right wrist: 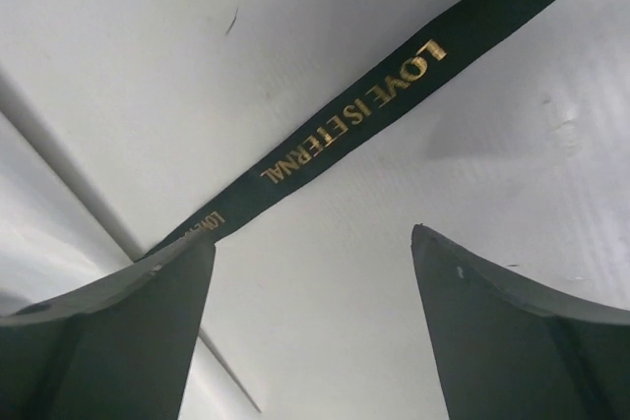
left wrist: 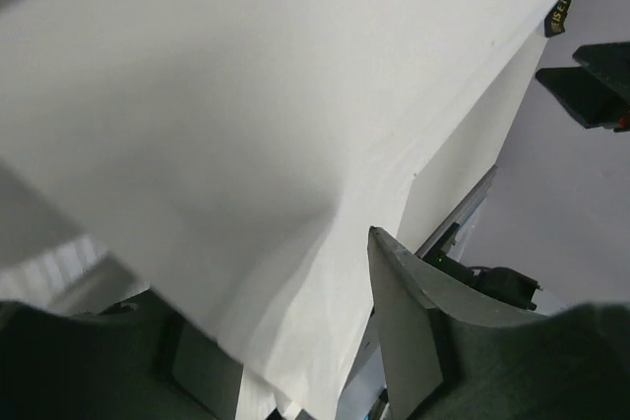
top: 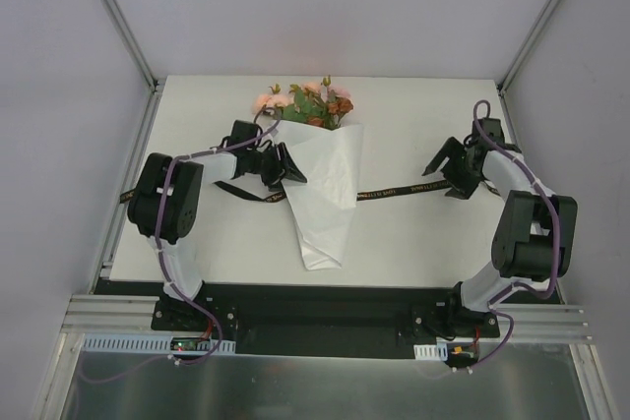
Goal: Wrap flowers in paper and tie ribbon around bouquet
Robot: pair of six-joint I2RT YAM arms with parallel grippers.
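The bouquet lies on the table, its flowers at the far end and the white paper rolled into a cone that points toward me. The black ribbon with gold lettering runs flat under the cone, its ends out to the left and right. At the cone's left edge, my left gripper is open. In the left wrist view the paper hangs loose between the fingers of the left gripper and hides the left one. My right gripper is open over the ribbon's right end. In the right wrist view the ribbon lies just past the right gripper.
The white table has grey enclosure walls on three sides. Its near edge meets a black base plate that carries both arms. The ribbon's left part loops on the table beside my left arm.
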